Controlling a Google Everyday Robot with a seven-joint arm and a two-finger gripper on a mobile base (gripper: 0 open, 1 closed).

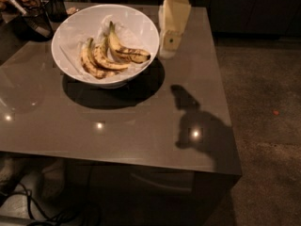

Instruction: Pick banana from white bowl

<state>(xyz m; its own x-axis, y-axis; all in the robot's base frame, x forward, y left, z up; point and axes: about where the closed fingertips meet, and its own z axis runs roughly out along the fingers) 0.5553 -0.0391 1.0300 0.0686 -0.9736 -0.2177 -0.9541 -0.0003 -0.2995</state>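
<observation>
"Standing where you are, what's nearest?"

"Dark cables (49,211) on the floor by the table's near left corner. Then the table (117,149) itself, grey and glossy, with a few lamp glints on the top."

"And that dark shape on the right half?"

"The arm's shadow (195,124), lying across the tabletop toward the near right corner. Beyond it, toward the far left, sits the white bowl (68,34), wide and shallow, with its own shadow pooled under the near side."

"Where's the banana?"

"The banana (110,55) is inside the bowl, a blotchy yellow bunch (well past its best) lying on crinkled white paper, stems toward the far rim, dark tips fanned to the right."

"And the gripper?"

"The gripper (168,52) hangs pointing down, just beside the bowl's right rim, outside it and over the table. It's apart from the fruit. Whether it is open or closed I cannot tell."

"Anything behind?"

"Dark glass containers (40,18) at the far left corner."
</observation>
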